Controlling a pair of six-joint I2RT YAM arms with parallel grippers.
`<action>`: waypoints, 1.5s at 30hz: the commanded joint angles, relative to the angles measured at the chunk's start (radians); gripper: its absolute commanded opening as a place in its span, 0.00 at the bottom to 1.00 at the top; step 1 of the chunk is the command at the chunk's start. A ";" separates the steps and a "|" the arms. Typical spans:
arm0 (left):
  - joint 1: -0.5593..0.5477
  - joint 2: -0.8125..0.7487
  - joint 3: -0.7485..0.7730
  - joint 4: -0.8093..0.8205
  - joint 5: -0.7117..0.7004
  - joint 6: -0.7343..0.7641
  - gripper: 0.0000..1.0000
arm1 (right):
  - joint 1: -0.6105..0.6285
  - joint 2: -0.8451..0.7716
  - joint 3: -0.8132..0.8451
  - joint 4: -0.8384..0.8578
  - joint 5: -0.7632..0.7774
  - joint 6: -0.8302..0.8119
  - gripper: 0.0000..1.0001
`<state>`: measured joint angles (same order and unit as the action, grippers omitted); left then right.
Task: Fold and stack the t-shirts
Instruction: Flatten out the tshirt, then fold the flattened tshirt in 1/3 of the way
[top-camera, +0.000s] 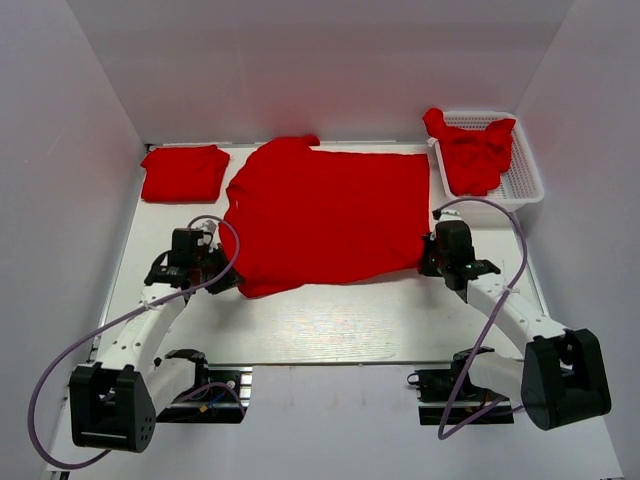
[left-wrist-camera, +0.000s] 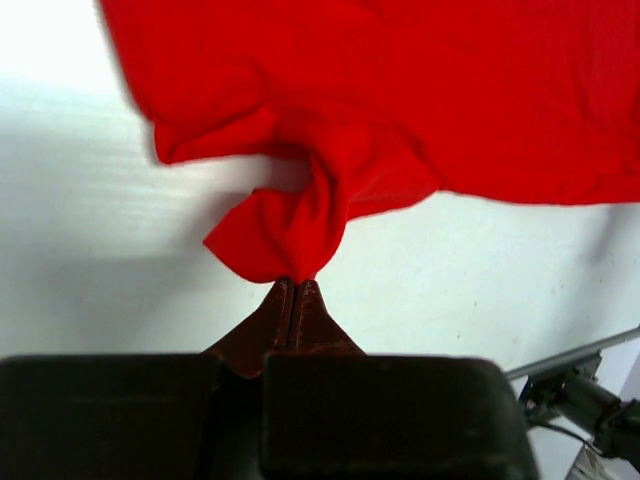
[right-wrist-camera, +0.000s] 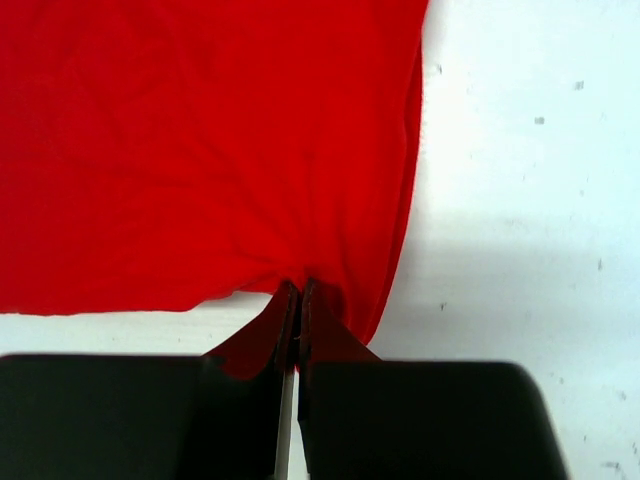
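T-shirt, folded, lies ahead of the left gripper, off its outer side. That gripper is clamped on a bunched edge of the spread t-shirt, which stretches across to the right gripper, pinched shut on its near corner. Ahead of that gripper, crumpled t-shirts fill a white basket.

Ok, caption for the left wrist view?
Left gripper shut on a bunched corner of the red t-shirt, white table beneath.

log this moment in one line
left gripper: shut on spread shirt; right gripper: shut on spread shirt; folded shirt: far left; basket: crumpled shirt
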<state>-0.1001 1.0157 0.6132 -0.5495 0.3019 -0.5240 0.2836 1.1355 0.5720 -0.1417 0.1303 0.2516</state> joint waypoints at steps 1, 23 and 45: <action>-0.003 -0.049 0.019 -0.102 0.036 0.010 0.00 | 0.002 -0.029 -0.012 -0.067 0.028 0.061 0.00; -0.003 0.001 0.264 -0.501 -0.084 0.070 0.00 | 0.000 -0.106 -0.026 -0.457 0.120 0.265 0.00; -0.003 0.197 0.352 -0.139 -0.038 0.030 0.00 | -0.004 0.063 0.178 -0.323 0.181 0.170 0.00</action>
<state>-0.1005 1.1870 0.8925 -0.8047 0.2592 -0.4877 0.2825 1.1809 0.6868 -0.5117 0.2596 0.4557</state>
